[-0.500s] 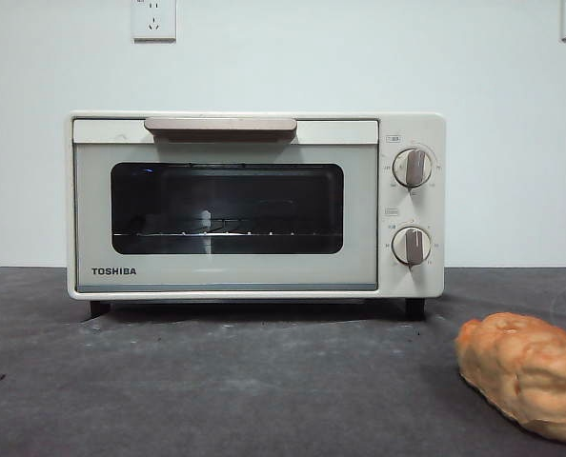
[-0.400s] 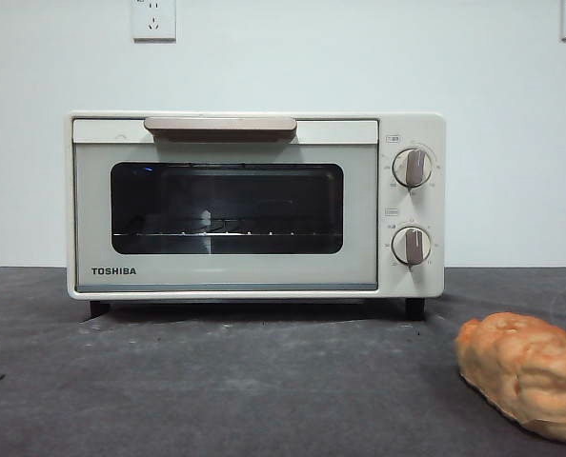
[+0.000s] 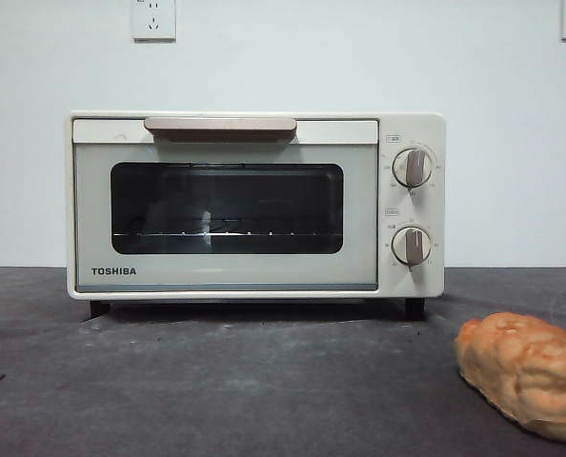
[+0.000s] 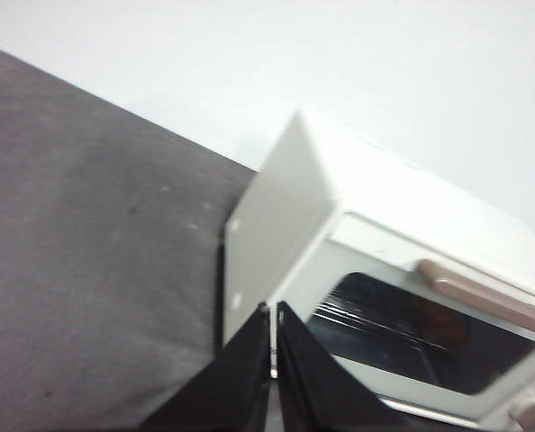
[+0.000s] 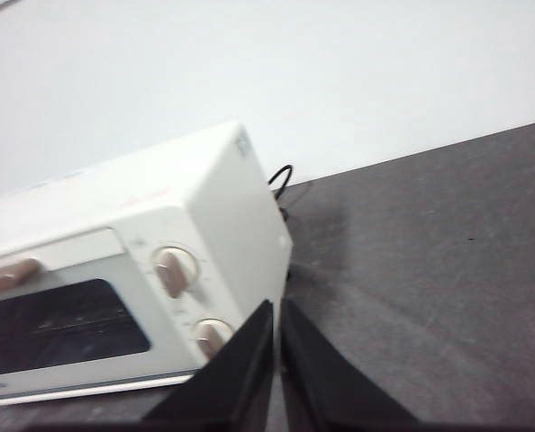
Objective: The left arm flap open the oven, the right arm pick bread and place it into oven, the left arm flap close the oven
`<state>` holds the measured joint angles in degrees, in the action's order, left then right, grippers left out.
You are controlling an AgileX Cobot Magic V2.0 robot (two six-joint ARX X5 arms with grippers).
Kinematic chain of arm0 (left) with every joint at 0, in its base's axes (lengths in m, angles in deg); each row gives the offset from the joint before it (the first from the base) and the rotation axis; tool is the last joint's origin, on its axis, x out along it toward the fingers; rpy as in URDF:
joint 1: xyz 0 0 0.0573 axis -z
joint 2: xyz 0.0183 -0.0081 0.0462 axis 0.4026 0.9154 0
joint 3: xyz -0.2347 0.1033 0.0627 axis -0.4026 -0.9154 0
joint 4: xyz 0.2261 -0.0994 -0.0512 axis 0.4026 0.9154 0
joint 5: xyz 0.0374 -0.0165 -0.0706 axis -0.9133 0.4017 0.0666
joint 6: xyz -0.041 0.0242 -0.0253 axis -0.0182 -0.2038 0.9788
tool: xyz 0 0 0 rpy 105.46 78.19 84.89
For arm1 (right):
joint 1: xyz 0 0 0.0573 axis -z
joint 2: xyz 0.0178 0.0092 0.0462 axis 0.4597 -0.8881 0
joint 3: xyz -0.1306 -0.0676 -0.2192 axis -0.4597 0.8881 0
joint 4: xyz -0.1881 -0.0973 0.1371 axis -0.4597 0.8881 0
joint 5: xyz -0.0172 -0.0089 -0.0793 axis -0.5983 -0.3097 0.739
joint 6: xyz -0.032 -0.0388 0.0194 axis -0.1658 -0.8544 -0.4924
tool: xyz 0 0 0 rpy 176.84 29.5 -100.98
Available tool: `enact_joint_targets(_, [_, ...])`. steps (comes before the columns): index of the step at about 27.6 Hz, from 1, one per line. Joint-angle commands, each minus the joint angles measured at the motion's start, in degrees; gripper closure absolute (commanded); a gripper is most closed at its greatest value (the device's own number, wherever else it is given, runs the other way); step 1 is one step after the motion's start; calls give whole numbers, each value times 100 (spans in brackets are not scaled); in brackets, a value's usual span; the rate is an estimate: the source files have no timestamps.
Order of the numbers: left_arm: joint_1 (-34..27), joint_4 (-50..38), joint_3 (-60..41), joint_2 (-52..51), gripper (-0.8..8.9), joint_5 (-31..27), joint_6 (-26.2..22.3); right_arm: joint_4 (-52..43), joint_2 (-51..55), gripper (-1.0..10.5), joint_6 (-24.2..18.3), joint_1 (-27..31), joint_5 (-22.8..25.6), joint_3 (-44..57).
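Observation:
The cream-white Toshiba oven (image 3: pixel 254 205) stands at the back of the dark table with its glass door shut and its beige bar handle (image 3: pixel 220 126) at the top. It also shows in the left wrist view (image 4: pixel 403 297) and in the right wrist view (image 5: pixel 132 279). The golden-orange bread (image 3: pixel 526 373) lies on the table at the front right, partly cut off by the frame edge. My left gripper (image 4: pixel 274 310) is shut and empty, held above the table off the oven's left side. My right gripper (image 5: pixel 276 306) is shut and empty, held off the oven's right side. Neither arm shows in the front view.
The oven has two round knobs (image 3: pixel 413 168) on its right panel and a wire rack behind the glass. A black cable (image 5: pixel 281 180) runs behind the oven. A white wall with power sockets (image 3: pixel 153 19) stands behind the grey table (image 3: pixel 226 381).

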<state>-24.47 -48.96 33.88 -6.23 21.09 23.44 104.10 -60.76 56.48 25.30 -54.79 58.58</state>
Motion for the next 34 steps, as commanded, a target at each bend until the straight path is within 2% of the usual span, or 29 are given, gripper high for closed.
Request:
enact_joint_targets(1, [-4, 219, 555, 404, 796, 278, -627, 240, -343, 940, -192, 4, -225, -520])
enact_joint_targets(10, [7, 1539, 1969, 1939, 797, 1425, -1910, 1945, -1893, 940, -1314, 4, -1014, -2098])
enact_joint_targets(15, [74, 2240, 2459, 2520, 797, 1956, -2282, 3003, -2673, 940, -1869, -7, -1412, -2839])
enact_joint_targets(20, [262, 2833, 2688, 2710, 797, 2083, -2522, 3882, -3182, 940, -2299, -55, -1460, -3309])
enact_joint_targets(26, [317, 3053, 2691, 2693, 797, 2081, -2605, 3960, -3272, 932, -2339, -151, -1438, -3335])
enact_joint_targets(27, [317, 3062, 2691, 2693, 797, 2081, -2614, 3960, -3272, 882, -2332, -157, -1416, -3335])
enact_joint_targets(29, [317, 3062, 2691, 2693, 797, 2081, -2614, 3960, -3272, 631, -2236, -157, -1416, -3335])
enact_joint_targets(30, [317, 3062, 2691, 2693, 797, 2081, -2614, 3960, -3272, 558, -2170, -157, -1416, -3335])
enact_joint_targets(34, [317, 3062, 2691, 2693, 797, 2081, -2614, 3965, -3276, 558, -1985, -319, -1429, -3324])
